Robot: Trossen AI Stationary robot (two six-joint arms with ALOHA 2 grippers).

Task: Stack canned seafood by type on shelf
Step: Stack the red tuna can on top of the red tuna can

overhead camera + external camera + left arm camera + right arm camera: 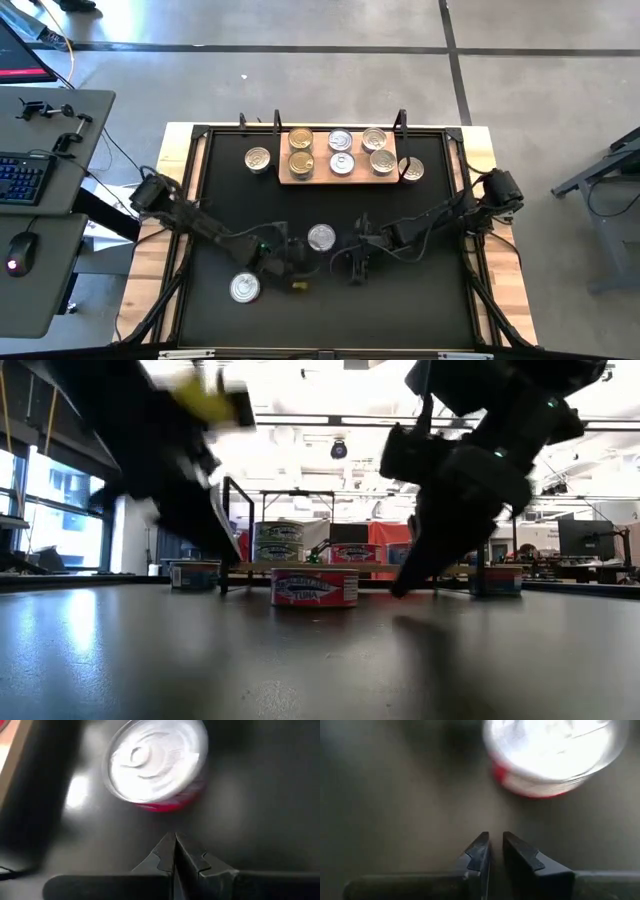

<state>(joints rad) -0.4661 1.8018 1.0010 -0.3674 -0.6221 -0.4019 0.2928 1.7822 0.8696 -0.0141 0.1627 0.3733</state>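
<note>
Six round flat metal tins sit on the pale light-wood shelf board point(338, 176) at the far side of the black mat point(420, 300): two gold-lidded ones point(301, 138) at its left end, four silver-lidded ones point(342, 140) to their right. Two more tins lie on the mat just beside the board, one off its left end point(258, 158) and one off its right end point(411, 169).

Nearer the middle of the mat lies a silver-lidded tin with a red label point(321, 237), and it sits between the two grippers. The left gripper point(298, 262) hangs low over the mat just beside and nearer than this tin; in the left wrist view its two dark fingers point(165, 855) are pressed together with nothing between them, and the red-labelled tin point(157, 762) lies ahead of the tips, apart from them. The right gripper point(357, 262) is on the tin's other side, also near the mat; in the right wrist view its fingers point(480, 851) stand almost closed, a thin slit between them, holding nothing, with the same tin point(552, 755) ahead and off to one side.

Another silver-lidded tin point(244, 288) lies alone on the mat toward the near left, beside the left arm.

In the low view the red-labelled tin point(315, 587) stands on the mat in front of the board.
</note>
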